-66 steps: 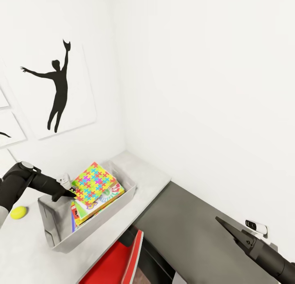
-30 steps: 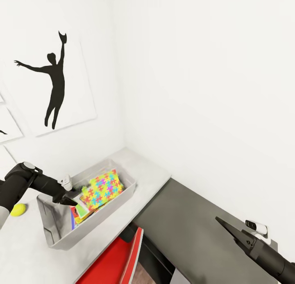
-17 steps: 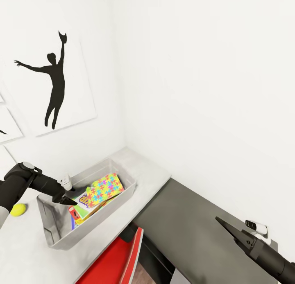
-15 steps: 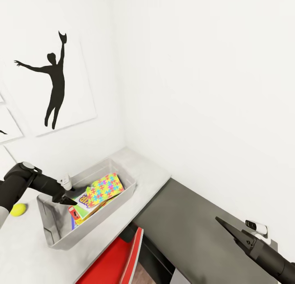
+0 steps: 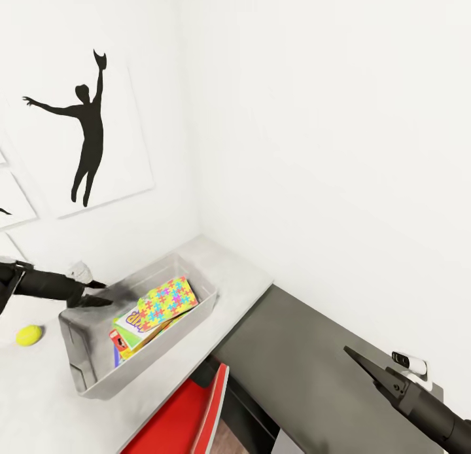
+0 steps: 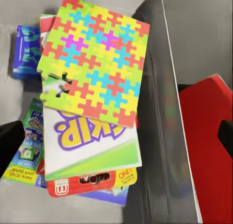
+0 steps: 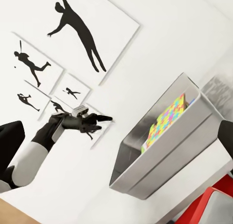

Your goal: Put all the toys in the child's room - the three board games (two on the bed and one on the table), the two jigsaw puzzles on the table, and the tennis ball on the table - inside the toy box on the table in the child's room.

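The grey toy box (image 5: 199, 313) stands on the white table (image 5: 39, 401) in the room's corner. Inside it the bright jigsaw puzzle (image 5: 167, 299) (image 6: 94, 59) lies tilted on a stack of board games (image 5: 131, 323) (image 6: 87, 146), and a blue box (image 6: 26, 52) rests beside them. The yellow tennis ball (image 5: 29, 335) sits on the table left of the box. My left gripper (image 5: 106, 294) hovers open above the box's left end, holding nothing. My right gripper (image 5: 356, 359) is open and empty far to the right, over the dark desk; its view shows the toy box (image 7: 160, 156).
A red chair (image 5: 190, 415) (image 6: 208, 136) stands against the table's front edge. A dark grey desk (image 5: 307, 356) adjoins the table on the right, with a small white device (image 5: 409, 361) at the wall. Silhouette pictures (image 5: 85, 127) hang on the left wall.
The left gripper let go of the jigsaw puzzle, which dropped flat into the toy box. The left arm then pulled back up and to the left. The right arm stayed put.
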